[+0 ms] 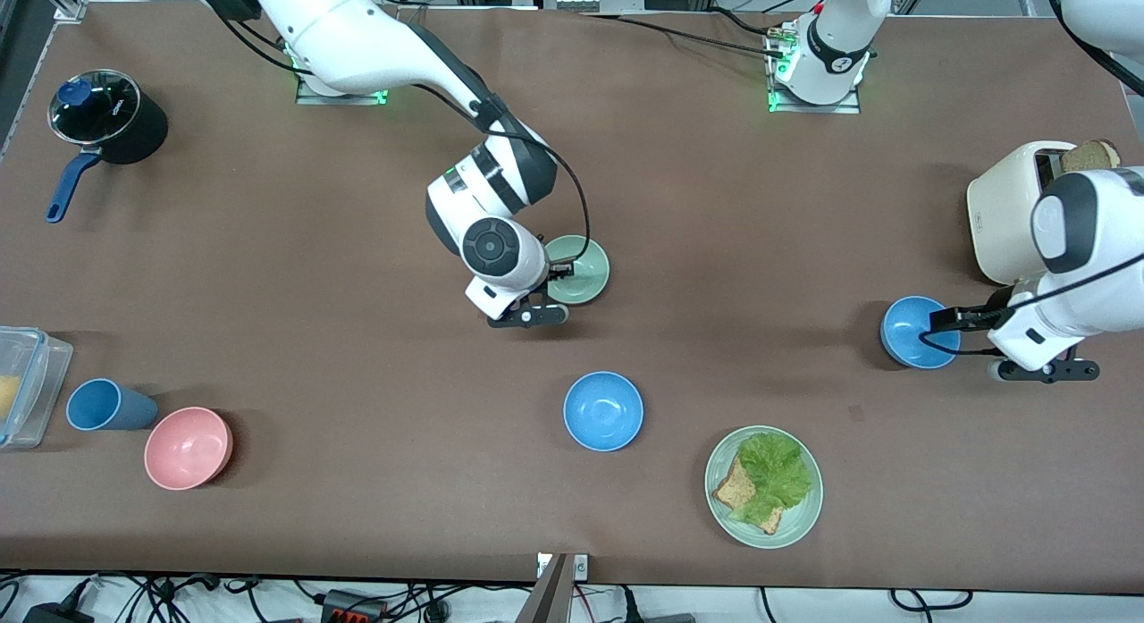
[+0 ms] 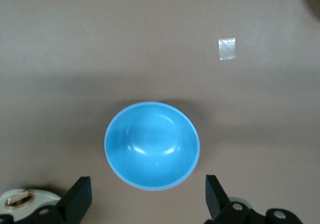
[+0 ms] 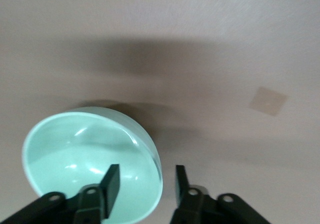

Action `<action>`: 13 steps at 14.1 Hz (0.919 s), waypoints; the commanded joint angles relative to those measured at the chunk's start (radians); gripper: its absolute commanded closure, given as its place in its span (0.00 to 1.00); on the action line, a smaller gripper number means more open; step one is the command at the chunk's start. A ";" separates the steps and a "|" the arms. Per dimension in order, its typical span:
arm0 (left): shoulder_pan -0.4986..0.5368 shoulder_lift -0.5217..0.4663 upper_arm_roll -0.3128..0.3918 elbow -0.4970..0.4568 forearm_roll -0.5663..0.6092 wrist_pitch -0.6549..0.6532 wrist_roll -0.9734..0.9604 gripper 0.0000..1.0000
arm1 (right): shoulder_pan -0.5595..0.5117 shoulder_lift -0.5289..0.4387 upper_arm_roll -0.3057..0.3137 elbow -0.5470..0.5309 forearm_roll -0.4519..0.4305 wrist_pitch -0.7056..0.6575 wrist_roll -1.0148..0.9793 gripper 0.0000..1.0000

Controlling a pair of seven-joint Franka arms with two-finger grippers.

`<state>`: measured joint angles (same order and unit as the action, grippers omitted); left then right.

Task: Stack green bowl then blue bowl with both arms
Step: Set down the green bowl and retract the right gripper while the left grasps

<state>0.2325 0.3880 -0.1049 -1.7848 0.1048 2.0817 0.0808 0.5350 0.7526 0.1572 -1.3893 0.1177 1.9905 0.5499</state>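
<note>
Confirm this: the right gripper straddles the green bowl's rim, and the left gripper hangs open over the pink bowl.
Wrong bowl. The left gripper hangs open over a blue bowl, as the left wrist view shows. The right gripper does straddle the green bowl's rim.

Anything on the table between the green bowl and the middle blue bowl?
No: front view shows bare table between the green bowl and that blue bowl.

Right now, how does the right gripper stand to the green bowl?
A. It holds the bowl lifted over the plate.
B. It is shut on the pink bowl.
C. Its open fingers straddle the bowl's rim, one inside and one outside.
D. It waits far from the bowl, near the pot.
C: in the right wrist view the right gripper has one finger inside the green bowl and one outside its rim, jaws apart.
</note>
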 commanded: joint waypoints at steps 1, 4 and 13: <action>0.063 -0.078 -0.015 -0.153 0.019 0.136 0.120 0.00 | -0.090 -0.082 -0.013 0.079 0.005 -0.200 0.007 0.00; 0.119 -0.063 -0.015 -0.203 0.019 0.259 0.244 0.00 | -0.231 -0.107 -0.013 0.241 0.000 -0.407 0.001 0.00; 0.157 0.044 -0.016 -0.197 0.018 0.297 0.258 0.02 | -0.469 -0.226 -0.010 0.274 -0.181 -0.490 -0.145 0.00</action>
<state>0.3704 0.4104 -0.1050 -1.9930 0.1052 2.3573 0.3251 0.0896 0.5556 0.1301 -1.1143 -0.0340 1.5201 0.4389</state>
